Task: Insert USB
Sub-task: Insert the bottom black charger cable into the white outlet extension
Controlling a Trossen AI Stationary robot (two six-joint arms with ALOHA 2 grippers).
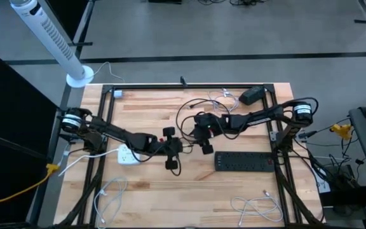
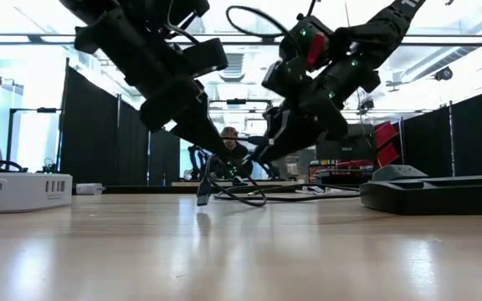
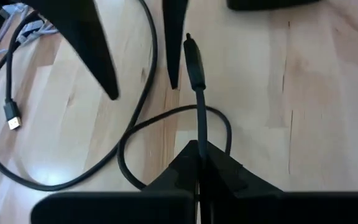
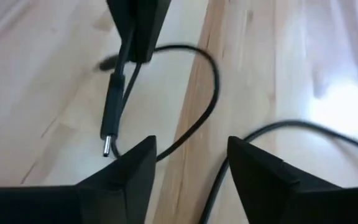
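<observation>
Near the middle of the bench [image 1: 170,203], the left end effector [image 1: 172,164] is clamped shut on a black cable [image 3: 199,118] just behind its plug [image 3: 194,62], so the plug sticks out ahead of the fingers, lifted off the wood. The right end effector [image 1: 205,145] hovers close by, facing it, with its fingers parted and nothing between them; in its wrist view the plug's metal tip [image 4: 107,147] hangs to the left of the gap, beyond the left finger.

The step in hand looks like a handover or regrip: one arm presents the plug, the other lines up to take or steady it. Insertion has not begun. The likely targets are the white charger [image 1: 128,154] to the left of the left end effector and the black power strip [image 1: 245,161] below the right arm; which one is meant cannot be told. The next move calls for a square hold on the plug body, then a straight approach to a port.

Slack cable loops lie on the wood under and behind both end effectors and could snag. More loose cables sit near the front edge [image 1: 113,191], well apart from the work. Open bench lies between the charger and the strip.
</observation>
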